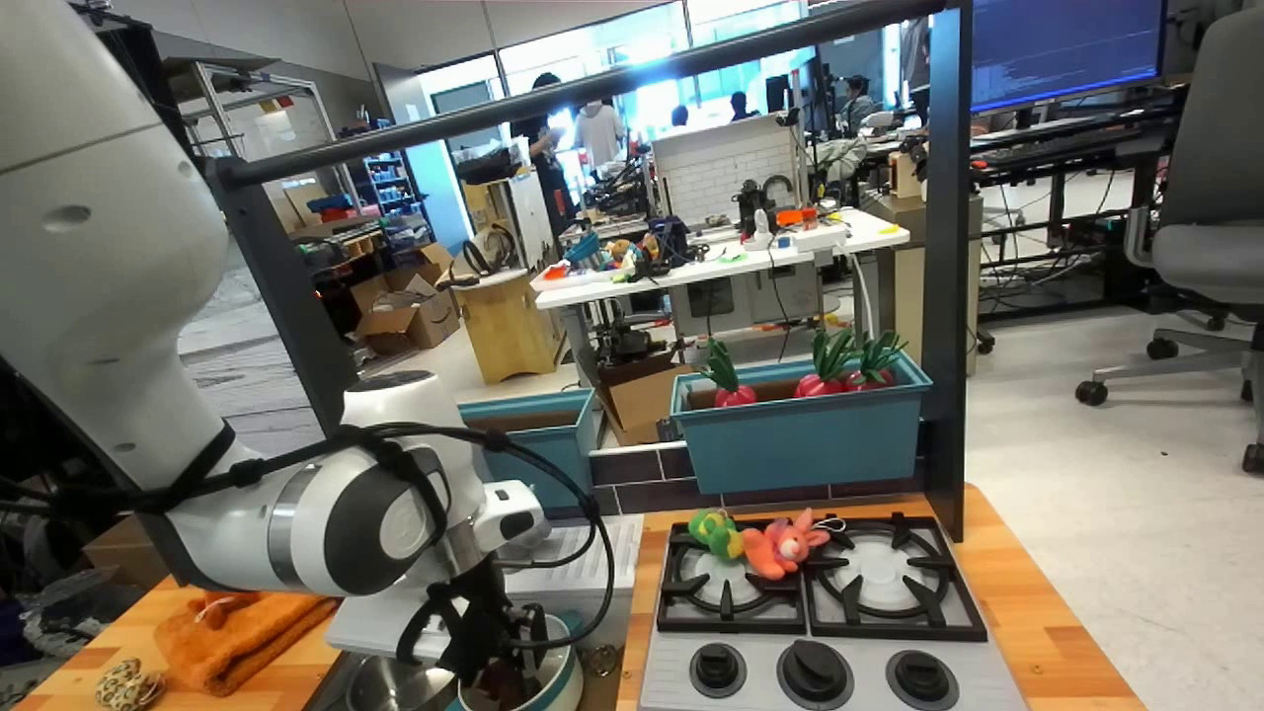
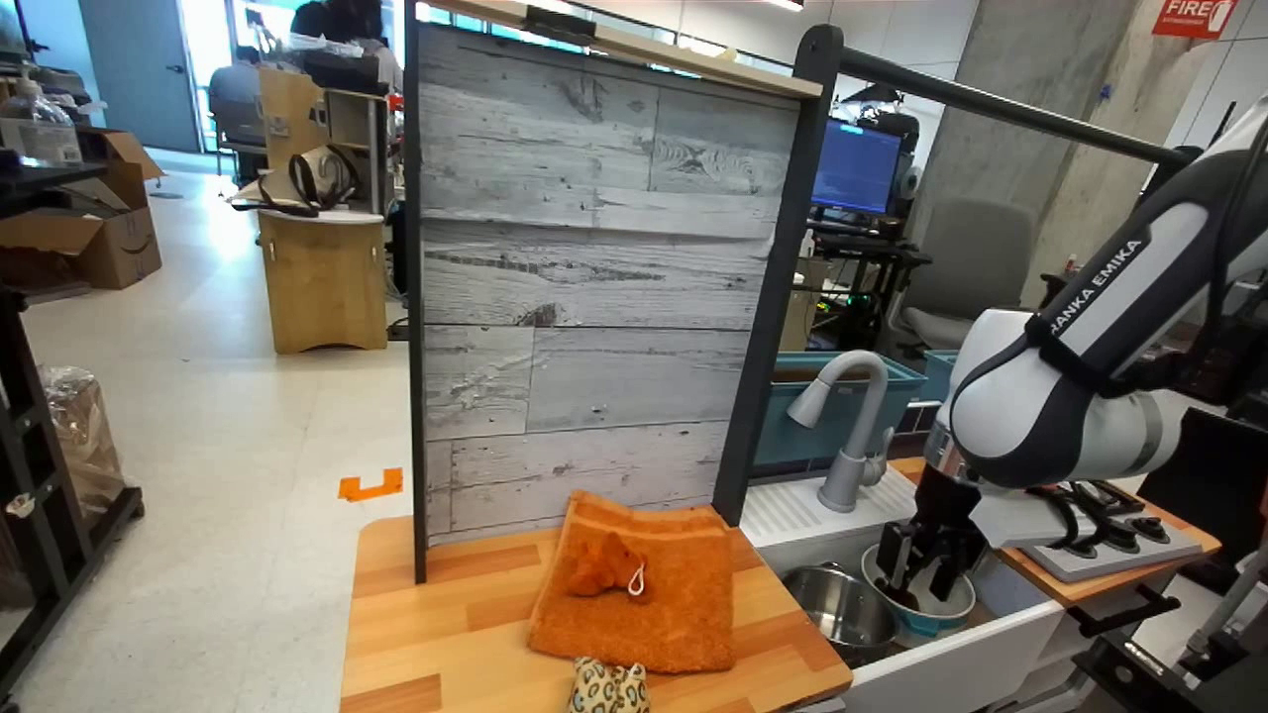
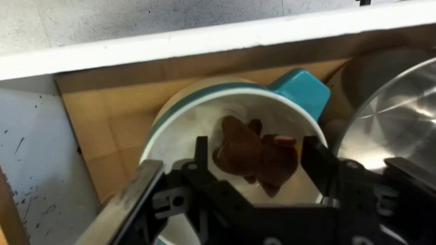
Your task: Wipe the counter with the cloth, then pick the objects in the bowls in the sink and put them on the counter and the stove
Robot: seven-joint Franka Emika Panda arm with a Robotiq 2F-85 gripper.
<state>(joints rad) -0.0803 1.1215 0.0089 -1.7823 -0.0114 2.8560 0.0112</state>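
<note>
Reaching down at the centre of the wrist view, with the gripper [image 3: 255,146], fingers apart, astride a brown toy [image 3: 243,151] in the white bowl [image 3: 238,91]. Showing a gap at the toy's left; cannot tell about touch at its right. At the right edge of that frame, just beside: the steel bowl [image 3: 378,119]. Down in the sink [image 2: 961,659], lower right of an exterior view, near the grey faucet [image 2: 864,436]: both bowls. Laid on the counter [image 2: 475,614], lower middle of an exterior view: the cloth [image 2: 684,624], under an orange toy [image 2: 599,564]. Near the cloth, at the bottom edge: a spotted toy [image 2: 606,688]. Lower right of centre in an exterior view: a green toy [image 1: 715,534] and a pink toy [image 1: 780,545], side by side on the stove [image 1: 760,662]. Above the stove in that frame: a teal planter [image 1: 805,434] with red plants [image 1: 820,383].
</note>
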